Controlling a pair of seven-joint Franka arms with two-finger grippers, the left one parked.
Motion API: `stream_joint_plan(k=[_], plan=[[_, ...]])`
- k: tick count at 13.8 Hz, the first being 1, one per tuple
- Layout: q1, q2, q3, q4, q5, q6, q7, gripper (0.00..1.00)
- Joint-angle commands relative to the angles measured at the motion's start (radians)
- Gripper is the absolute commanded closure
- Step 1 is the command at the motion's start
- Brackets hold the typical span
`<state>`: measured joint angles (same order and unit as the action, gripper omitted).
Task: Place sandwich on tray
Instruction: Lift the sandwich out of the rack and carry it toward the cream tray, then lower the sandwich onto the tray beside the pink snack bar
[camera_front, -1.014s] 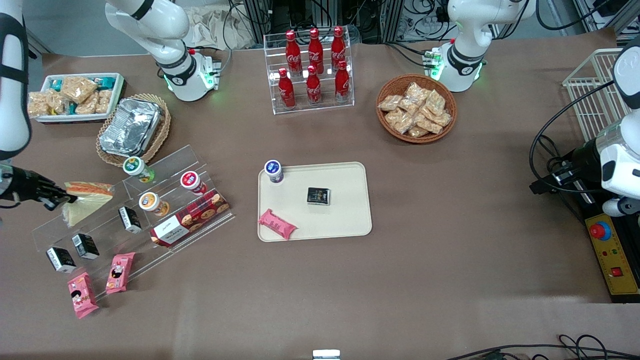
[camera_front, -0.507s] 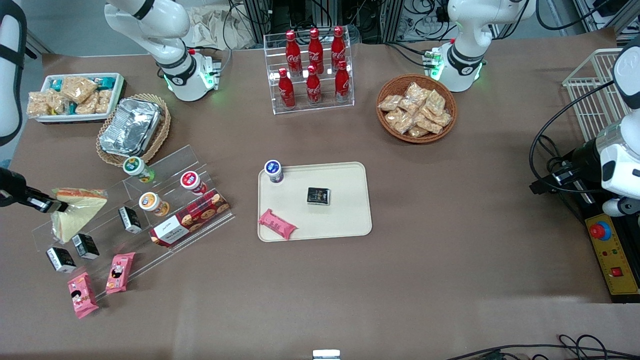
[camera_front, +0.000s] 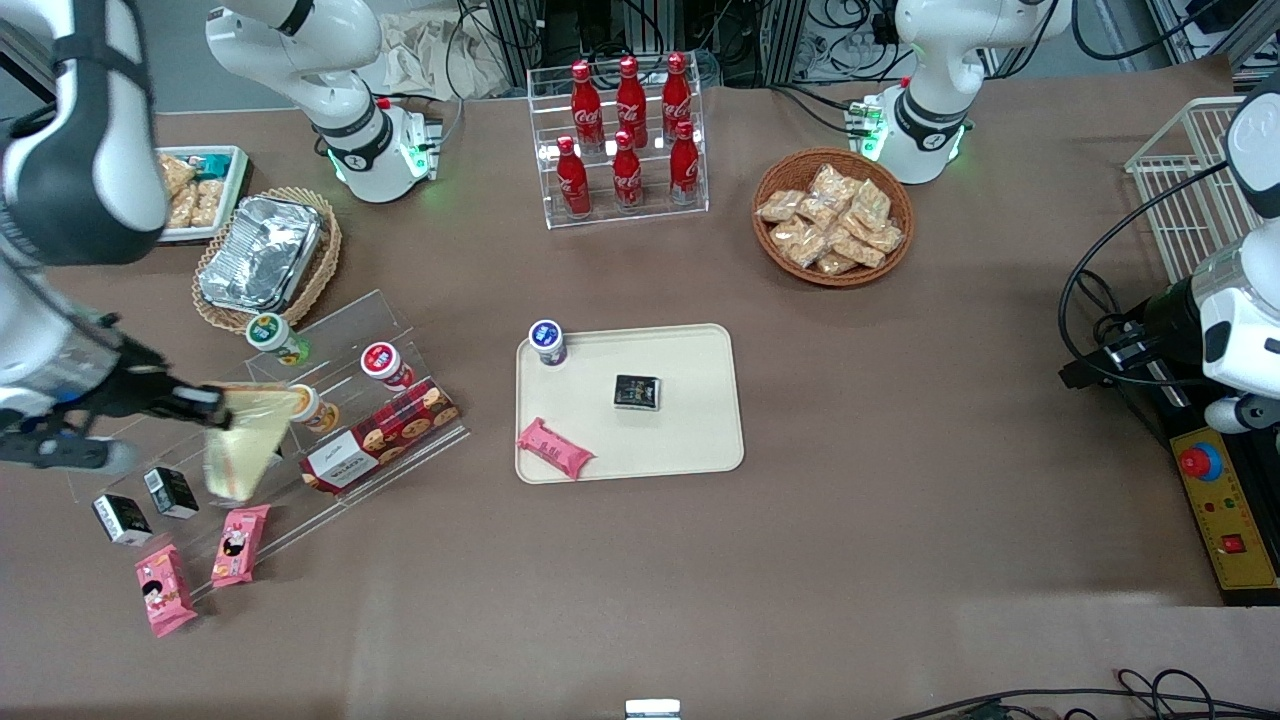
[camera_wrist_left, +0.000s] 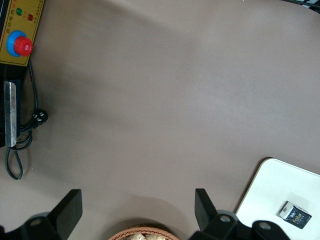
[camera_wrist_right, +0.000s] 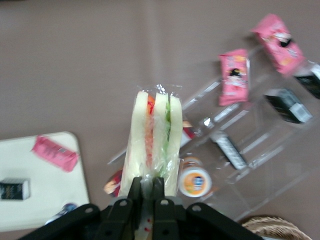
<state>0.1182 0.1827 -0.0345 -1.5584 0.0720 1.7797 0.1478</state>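
While the end effector (camera_wrist_right: 144, 186) hangs above the clear tiered display stand (camera_front: 300, 420) toward the working arm's end of the table (camera_front: 900, 520), its two fingers are pinched together on the wrapped edge of the sandwich (camera_front: 243, 440), which dangles below them clear of the shelves. The wedge is probably light and soft: its bread would compress under a firm squeeze, and the clear film looks slick and crinkly, so it may slide or swing about the grip. Holding by the wrapper seam near the crust edge spares the filling. The tray (camera_front: 700, 440), well apart toward the table's middle, already carries a pink packet (camera_front: 555, 448), a small dark box (camera_front: 637, 392) and a cup (camera_front: 547, 342).
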Motion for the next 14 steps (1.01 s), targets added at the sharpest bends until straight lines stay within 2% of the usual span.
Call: stream_joint_plan(k=[1,4,8,10,11,14], plan=[[0.124,-0.011,-0.013,0.02,-0.006,-0.022,-0.024,0.87],[0.222,0.0,-0.013,0.02,-0.006,-0.005,-0.065,0.87],[0.387,0.081,-0.015,0.02,-0.018,0.138,-0.068,0.87],[0.458,0.113,-0.013,0.02,-0.114,0.176,-0.073,0.87],[0.478,0.126,-0.013,0.02,-0.142,0.191,-0.089,0.87],[0.524,0.17,-0.013,0.018,-0.152,0.254,-0.194,0.87]])
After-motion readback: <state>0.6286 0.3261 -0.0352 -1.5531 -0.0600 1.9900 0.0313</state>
